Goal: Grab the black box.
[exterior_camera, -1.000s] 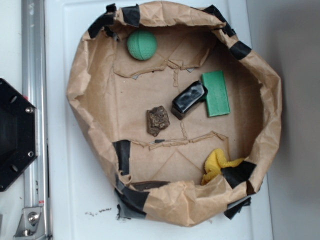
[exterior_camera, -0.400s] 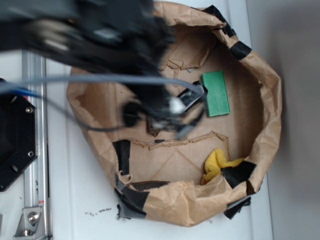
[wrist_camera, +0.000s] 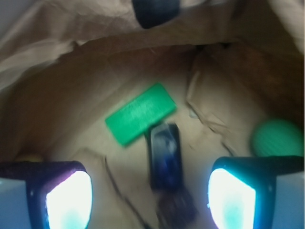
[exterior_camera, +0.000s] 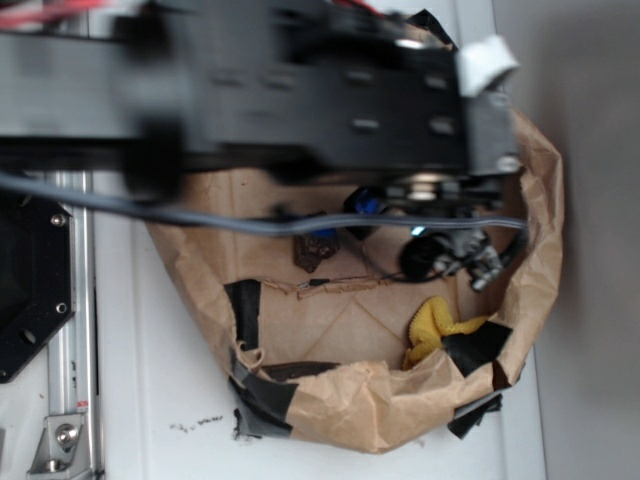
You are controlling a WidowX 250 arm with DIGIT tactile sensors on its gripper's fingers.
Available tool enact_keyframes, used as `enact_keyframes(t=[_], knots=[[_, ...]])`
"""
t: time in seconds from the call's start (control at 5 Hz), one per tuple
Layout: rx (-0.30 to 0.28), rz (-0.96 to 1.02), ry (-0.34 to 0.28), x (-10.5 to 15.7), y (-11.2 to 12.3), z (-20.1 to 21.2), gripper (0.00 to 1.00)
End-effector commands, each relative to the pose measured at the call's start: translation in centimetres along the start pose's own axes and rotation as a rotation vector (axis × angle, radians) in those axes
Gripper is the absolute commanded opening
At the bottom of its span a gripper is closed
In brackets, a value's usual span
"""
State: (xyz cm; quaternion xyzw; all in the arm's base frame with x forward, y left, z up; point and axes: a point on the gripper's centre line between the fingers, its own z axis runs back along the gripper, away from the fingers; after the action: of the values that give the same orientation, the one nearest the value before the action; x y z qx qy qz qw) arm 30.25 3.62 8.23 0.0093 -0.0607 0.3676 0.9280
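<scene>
In the wrist view the black box [wrist_camera: 165, 155], glossy and oblong, lies on the brown paper floor with one end touching the flat green block [wrist_camera: 139, 119]. My gripper [wrist_camera: 150, 200] is open above the paper. Its two lit fingertips stand wide apart at the bottom of the view, with the box's near end between them and lower down. Nothing is held. In the exterior view the blurred black arm [exterior_camera: 300, 90] spans the top of the paper bowl [exterior_camera: 200, 270] and hides most of the box and the green block.
A brown rock-like lump [wrist_camera: 176, 210] sits just below the box's near end, and shows under the arm as the lump [exterior_camera: 315, 250]. A green ball [wrist_camera: 277, 138] lies at the right in the wrist view. A yellow cloth [exterior_camera: 432, 325] rests by the bowl's taped wall. Raised paper walls ring everything.
The arm, already over the bowl's upper left earlier, has moved right across the bowl. It now covers the ball, green block and box in the exterior view.
</scene>
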Motion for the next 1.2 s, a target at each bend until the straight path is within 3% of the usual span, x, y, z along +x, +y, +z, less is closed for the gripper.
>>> enact_keyframes(t=[0.0, 0.2, 0.4, 0.8, 1.0], knots=[[0.035, -0.078, 0.135, 0.3, 1.5, -2.8, 1.0], [-0.011, -0.161, 0.204, -0.5, 2.5, -3.4, 1.0], [-0.05, -0.143, 0.26, -0.1, 2.6, -3.9, 0.0], [0.015, -0.182, 0.205, -0.3, 2.3, -3.6, 0.0], [0.016, -0.238, 0.12, -0.7, 2.4, -0.9, 0.0]])
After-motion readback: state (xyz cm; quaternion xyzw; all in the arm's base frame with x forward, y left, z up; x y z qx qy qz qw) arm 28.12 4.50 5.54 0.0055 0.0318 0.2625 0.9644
